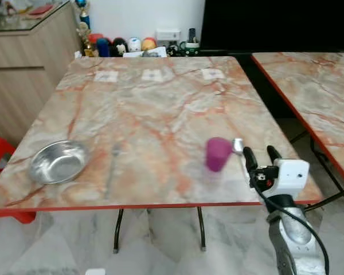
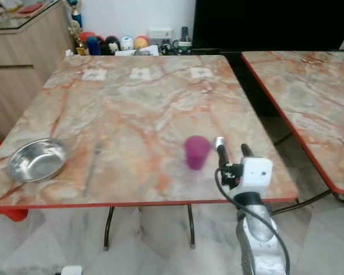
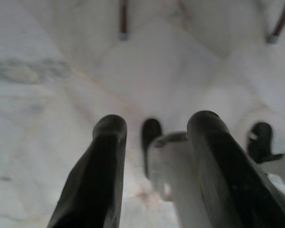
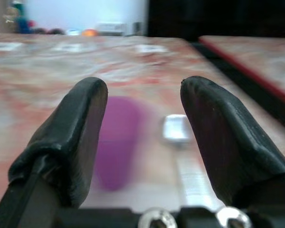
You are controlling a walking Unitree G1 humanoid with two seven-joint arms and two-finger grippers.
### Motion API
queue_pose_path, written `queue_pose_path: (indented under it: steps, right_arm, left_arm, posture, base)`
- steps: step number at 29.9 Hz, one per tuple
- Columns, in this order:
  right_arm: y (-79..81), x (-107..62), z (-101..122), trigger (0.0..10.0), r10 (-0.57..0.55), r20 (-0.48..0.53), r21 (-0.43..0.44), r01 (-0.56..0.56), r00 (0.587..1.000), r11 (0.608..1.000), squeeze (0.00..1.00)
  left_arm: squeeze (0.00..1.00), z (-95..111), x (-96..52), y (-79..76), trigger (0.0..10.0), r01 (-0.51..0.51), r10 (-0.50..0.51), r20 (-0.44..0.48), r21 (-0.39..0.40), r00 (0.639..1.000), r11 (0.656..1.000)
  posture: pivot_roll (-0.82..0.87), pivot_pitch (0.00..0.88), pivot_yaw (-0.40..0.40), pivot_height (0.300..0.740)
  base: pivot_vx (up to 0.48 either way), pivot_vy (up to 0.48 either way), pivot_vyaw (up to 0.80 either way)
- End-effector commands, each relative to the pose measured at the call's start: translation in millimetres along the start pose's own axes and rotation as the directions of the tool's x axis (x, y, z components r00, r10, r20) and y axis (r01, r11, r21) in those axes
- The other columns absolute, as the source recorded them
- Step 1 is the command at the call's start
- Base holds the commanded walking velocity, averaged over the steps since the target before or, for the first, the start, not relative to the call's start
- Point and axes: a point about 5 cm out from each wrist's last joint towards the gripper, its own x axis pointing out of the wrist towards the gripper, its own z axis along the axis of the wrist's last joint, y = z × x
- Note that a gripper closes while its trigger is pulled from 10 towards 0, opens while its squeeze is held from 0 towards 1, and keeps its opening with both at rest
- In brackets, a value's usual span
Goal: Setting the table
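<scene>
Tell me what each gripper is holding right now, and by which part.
Nothing is held. The right gripper is open over the table edge, the purple cup and a spoon lying ahead of it. The left gripper hangs open over the floor.

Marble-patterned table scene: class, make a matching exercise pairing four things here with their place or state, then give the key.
Column one:
1. round shiny steel bowl
2. purple plastic cup
3. grey metal fork
4. right hand

Column two:
A. lying flat just right of the bowl
B. near the table's front left corner
C. open, over the front right edge of the table
D. standing on the table just left of the open black fingers

Pairs: 1-B, 2-D, 3-A, 4-C
</scene>
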Motion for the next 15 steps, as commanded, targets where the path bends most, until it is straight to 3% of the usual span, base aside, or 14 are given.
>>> queue_pose_path:
  steps: [1,7,15]
  right_arm:
    - [2.6,1.5,3.9,10.0,0.02,0.015,-0.013,-0.02,1.0,1.0,0.0]
    - [4.7,1.7,4.1,10.0,0.042,0.016,-0.031,-0.041,0.999,0.999,0.0]
    - [6.1,1.4,3.8,10.0,0.052,0.013,-0.031,-0.052,0.999,0.998,0.0]
  left_arm:
    - [0.0,-13.8,-3.9,3.0,10.0,-0.013,0.013,-0.049,-0.011,0.999,1.0]
    - [0.0,-13.4,-3.9,3.2,10.0,-0.012,0.011,-0.045,-0.009,0.999,1.0]
    - [0.0,-12.6,-3.6,1.6,10.0,-0.009,0.009,-0.041,-0.011,0.999,1.0]
  posture:
    - [-0.03,0.098,-0.034,0.74]
    - [-0.03,0.098,-0.035,0.74]
    - [-0.03,0.106,-0.038,0.74]
  base:
    - [0.0,0.48,0.0]
    - [0.0,0.48,0.0]
    - [0.0,0.48,0.66]
